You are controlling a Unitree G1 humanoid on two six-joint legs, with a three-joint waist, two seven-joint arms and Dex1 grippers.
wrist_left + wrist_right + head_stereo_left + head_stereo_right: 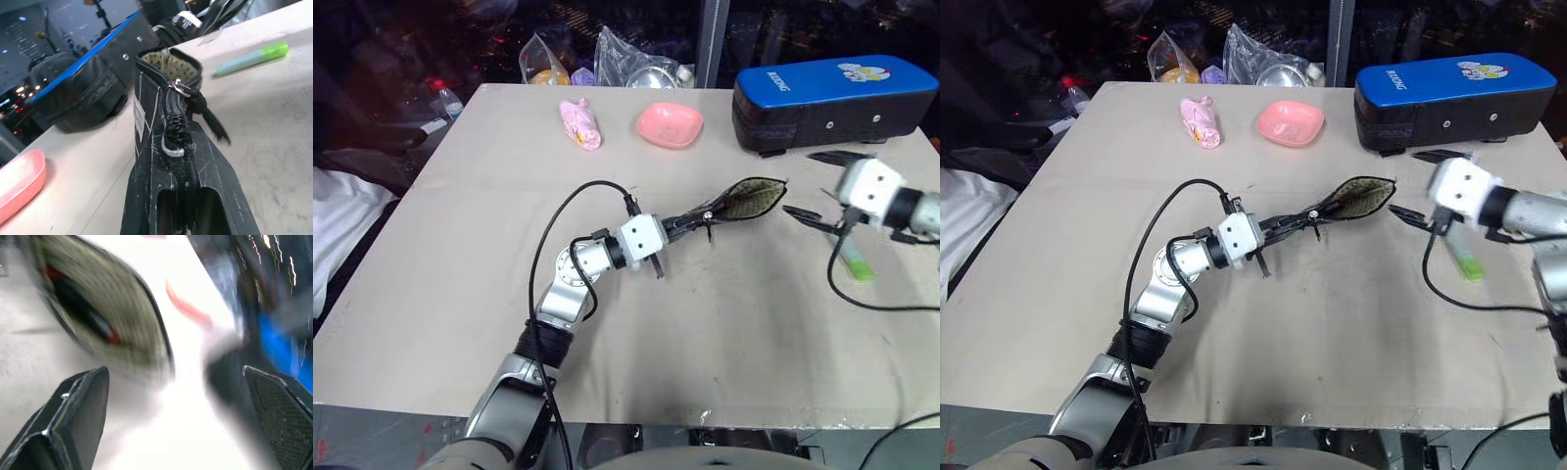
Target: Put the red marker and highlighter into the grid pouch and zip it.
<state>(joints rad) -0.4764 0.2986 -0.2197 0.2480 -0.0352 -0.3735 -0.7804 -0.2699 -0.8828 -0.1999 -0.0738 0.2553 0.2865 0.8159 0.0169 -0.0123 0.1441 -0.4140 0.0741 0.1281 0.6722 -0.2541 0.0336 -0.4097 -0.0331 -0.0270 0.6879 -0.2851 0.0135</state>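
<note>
Nearest the camera: left hand (pixel 680 227), fingers pressed together on the closed end of the grid pouch (pixel 729 204), holding it up on edge above the bench (pixel 489 294) with the open mouth turned toward the right arm. Zipper undone at that end, spotted lining showing. Inside the mouth, seen from the right wrist: a slim red-and-black shape, by the look of it the red marker (pixel 80 308), already lodged in the pouch, though too blurred to be sure.

Right hand (pixel 818 186), fingers spread wide and empty, hanging just beyond the pouch mouth and pointing toward it.

Highlighter (pixel 854 260) lying flat on the bench, almost under the right wrist and a little nearer the robot's body than the hand; long axis running roughly toward and away from the robot, green cap at the near end. Well apart from the left hand, close to the right: clearly the right arm's job.

Likely next step, as a judgement only: lower the spread right hand, close across the highlighter's short width, then carry it leftward to the mouth and slide it in lengthwise.

Blue padded case (pixel 832 98) standing behind the right hand, near enough to mind on the way up.
</note>
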